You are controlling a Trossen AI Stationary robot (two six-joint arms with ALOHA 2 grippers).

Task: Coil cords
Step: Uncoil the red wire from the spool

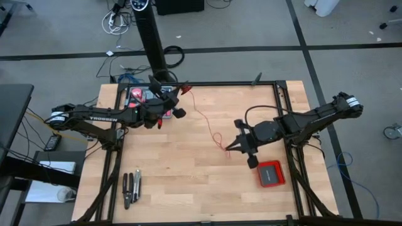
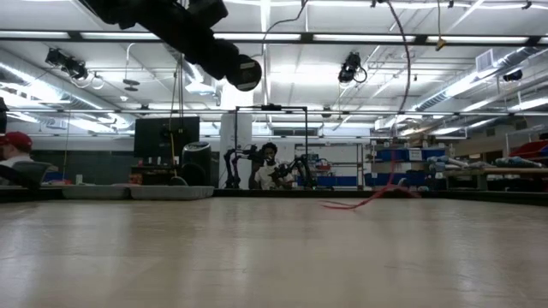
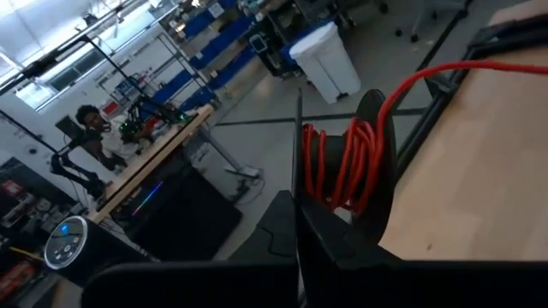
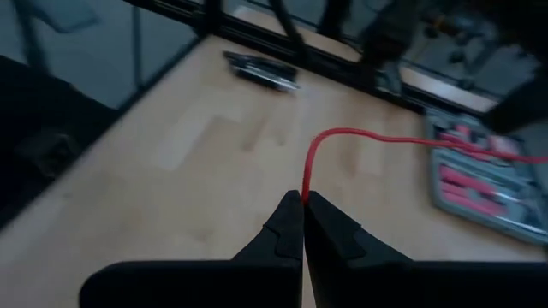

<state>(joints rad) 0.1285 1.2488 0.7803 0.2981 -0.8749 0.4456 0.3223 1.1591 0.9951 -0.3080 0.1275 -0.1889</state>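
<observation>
A thin red wire (image 1: 204,119) runs across the table from a small black spool (image 3: 377,145), which carries a red coil (image 3: 342,167), to my right gripper (image 1: 229,149). My left gripper (image 1: 177,100) is at the far left of the table, raised above it, and is shut on the spool. My right gripper (image 4: 303,198) is near the table's middle, high over the wood, and is shut on the wire. In the low view the wire (image 2: 368,199) lies on the table and rises out of the picture. My left gripper holds the black spool at its lower part (image 3: 338,224), between the two fingers; the fingers themselves hide the exact place of contact. The spool is lifted clear of the table, and the wire leaves it over one flange (image 3: 402,90). My right gripper pinches the red wire (image 4: 305,190) between its two fingertips, at their free ends. The fingers lie near level, pointing toward the table's left. The wire rises from the tips in a bend and runs on toward the spool.
A flat red square box (image 1: 271,172) lies close to my right gripper on its near side. Pliers (image 1: 130,188) lie at the near left. An open tool case (image 1: 141,97) sits at the far left under my left arm. A black frame (image 1: 279,94) rims the table.
</observation>
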